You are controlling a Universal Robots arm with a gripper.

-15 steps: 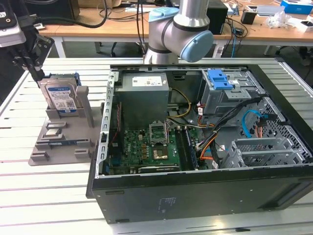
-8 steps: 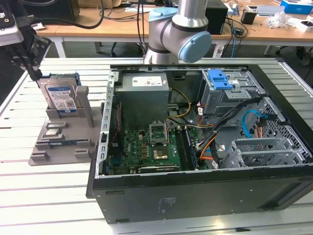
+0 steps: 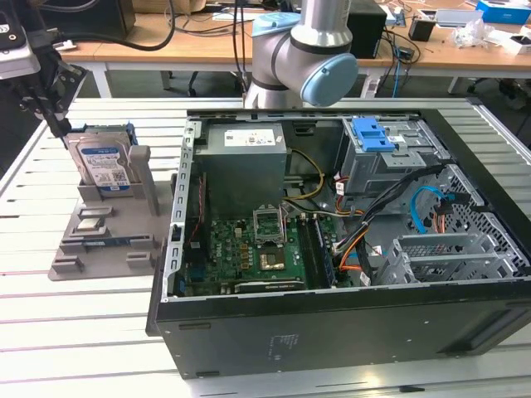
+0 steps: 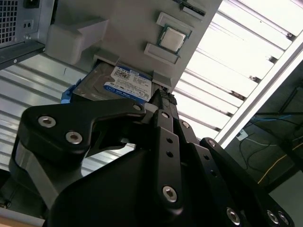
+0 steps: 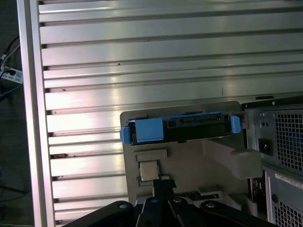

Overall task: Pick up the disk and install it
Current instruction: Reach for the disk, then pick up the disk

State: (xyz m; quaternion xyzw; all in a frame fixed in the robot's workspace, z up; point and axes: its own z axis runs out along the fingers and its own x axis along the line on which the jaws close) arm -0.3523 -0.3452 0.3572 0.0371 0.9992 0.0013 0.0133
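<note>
The disk [image 3: 104,162], a silver drive with a white-and-blue label in a blue carrier, stands on edge in a slot of the grey plastic stand [image 3: 108,240] at the exterior view's left. Both wrist views show it there: its label face [image 4: 125,85] in the second, its top edge with blue clips [image 5: 180,128] in the first. My gripper [image 3: 60,133] hangs just beside the disk's upper corner, on the side away from the computer case. Its black fingers meet at the tip [image 4: 161,97], shut, with nothing between them [image 5: 161,182]. They do not touch the disk.
An open black computer case [image 3: 332,315] lies to the exterior view's right of the stand. It holds a motherboard, cables and a grey drive cage with a blue handle [image 3: 373,137]. A small square chip [image 4: 170,39] rests on the stand's base. The slatted aluminium table [image 5: 118,56] stretches beyond.
</note>
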